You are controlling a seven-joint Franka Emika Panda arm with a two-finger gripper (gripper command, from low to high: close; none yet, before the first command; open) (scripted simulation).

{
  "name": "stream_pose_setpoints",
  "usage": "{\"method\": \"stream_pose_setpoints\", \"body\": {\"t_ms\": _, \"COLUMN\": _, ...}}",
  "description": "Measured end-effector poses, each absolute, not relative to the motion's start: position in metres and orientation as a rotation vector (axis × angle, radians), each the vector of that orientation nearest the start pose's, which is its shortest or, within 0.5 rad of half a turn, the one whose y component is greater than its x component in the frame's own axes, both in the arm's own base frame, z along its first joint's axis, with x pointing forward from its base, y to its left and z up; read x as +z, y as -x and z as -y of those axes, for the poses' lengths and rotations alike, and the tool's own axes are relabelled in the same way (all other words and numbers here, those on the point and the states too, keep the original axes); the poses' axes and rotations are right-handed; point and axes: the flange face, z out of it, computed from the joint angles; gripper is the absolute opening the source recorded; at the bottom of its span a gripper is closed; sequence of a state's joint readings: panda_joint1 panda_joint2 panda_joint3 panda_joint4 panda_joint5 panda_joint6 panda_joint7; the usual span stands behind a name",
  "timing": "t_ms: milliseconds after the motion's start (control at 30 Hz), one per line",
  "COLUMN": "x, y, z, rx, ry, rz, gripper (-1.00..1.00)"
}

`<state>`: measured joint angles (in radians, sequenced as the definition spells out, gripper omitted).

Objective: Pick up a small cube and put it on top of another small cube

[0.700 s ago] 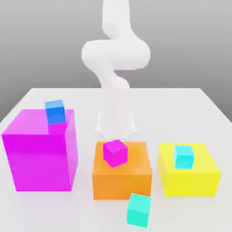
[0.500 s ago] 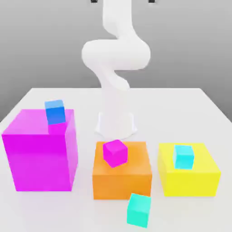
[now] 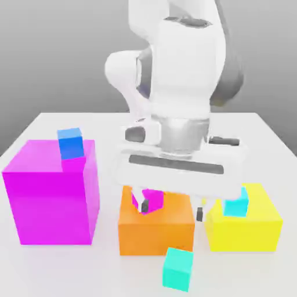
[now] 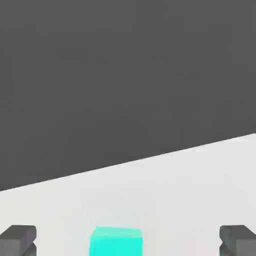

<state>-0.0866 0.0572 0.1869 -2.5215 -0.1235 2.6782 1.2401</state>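
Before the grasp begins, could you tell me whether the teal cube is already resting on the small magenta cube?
No, the teal cube sits on the table in front of the orange block, which carries the small magenta cube.

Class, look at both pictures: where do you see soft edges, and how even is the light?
Exterior view: even, diffuse light, faint shadows on the white table; the gripper body looks smeared. Hand view: the fingertips and the teal-green cube have soft edges; the backdrop is flat dark grey, without glare.

gripper [image 3: 172,210] spread above orange block [image 3: 155,226] | teal cube [image 3: 178,268] on table [image 3: 243,270], apart
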Motion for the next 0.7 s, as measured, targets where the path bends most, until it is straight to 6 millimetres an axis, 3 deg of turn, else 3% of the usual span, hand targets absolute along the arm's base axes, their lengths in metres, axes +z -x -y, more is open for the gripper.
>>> {"method": "stream_pose_setpoints", "body": {"t_ms": 100, "x": 0.213, "y": -0.454, "z": -0.06, "rx": -0.041, "ry": 2.705, "rz": -1.586, "gripper": 0.0}}
{"method": "stream_pose_setpoints", "body": {"t_ms": 267, "x": 0.15, "y": -0.45, "z": -0.062, "rx": -0.001, "ry": 2.7, "rz": -1.602, "gripper": 0.0}}
{"method": "stream_pose_setpoints", "body": {"t_ms": 300, "x": 0.14, "y": -0.449, "z": -0.062, "rx": 0.0, "ry": 2.701, "rz": -1.602, "gripper": -1.0}}
{"method": "stream_pose_setpoints", "body": {"t_ms": 533, "x": 0.139, "y": -0.449, "z": -0.062, "rx": -0.002, "ry": 2.7, "rz": -1.602, "gripper": -1.0}}
{"method": "stream_pose_setpoints", "body": {"t_ms": 700, "x": 0.191, "y": -0.449, "z": -0.062, "rx": -0.002, "ry": 2.7, "rz": -1.603, "gripper": -1.0}}
